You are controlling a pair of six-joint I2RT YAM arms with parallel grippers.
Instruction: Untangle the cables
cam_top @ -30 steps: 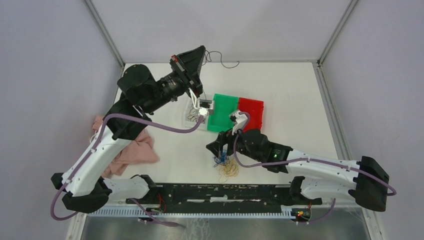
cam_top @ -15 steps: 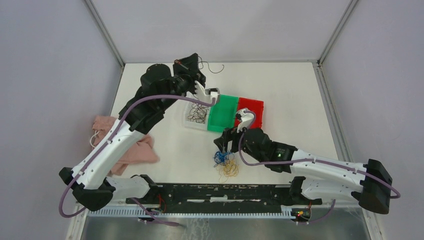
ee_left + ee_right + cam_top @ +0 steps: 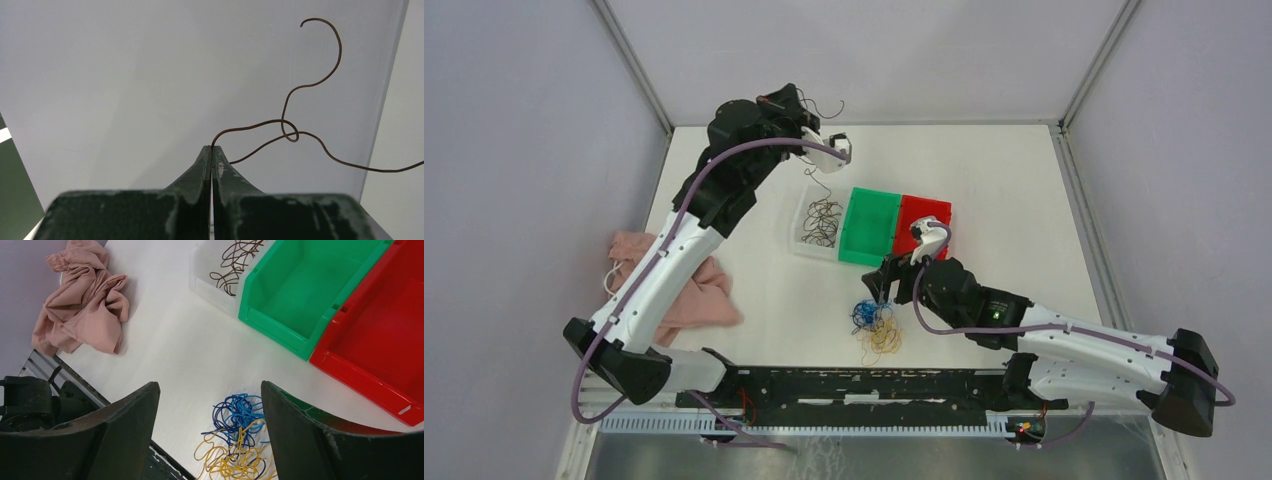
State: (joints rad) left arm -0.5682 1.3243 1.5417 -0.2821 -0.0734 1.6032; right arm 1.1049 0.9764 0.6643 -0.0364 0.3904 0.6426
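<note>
Wrist views | left hand [image 3: 212, 150] was clenched on brown cable [image 3: 260, 123], curling upper right | right hand [image 3: 210, 390] gaped above blue-yellow tangle [image 3: 234, 440], lower centre | judged best: descend centred, pinch one strand.

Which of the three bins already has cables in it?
The clear bin at the left end of the row: dark brown strands lie in it. The green bin and red bin beside it show none.

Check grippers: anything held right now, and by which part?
Left gripper, shut, pinches a brown cable, seemingly mid-length; right gripper is open, holding nothing.
</note>
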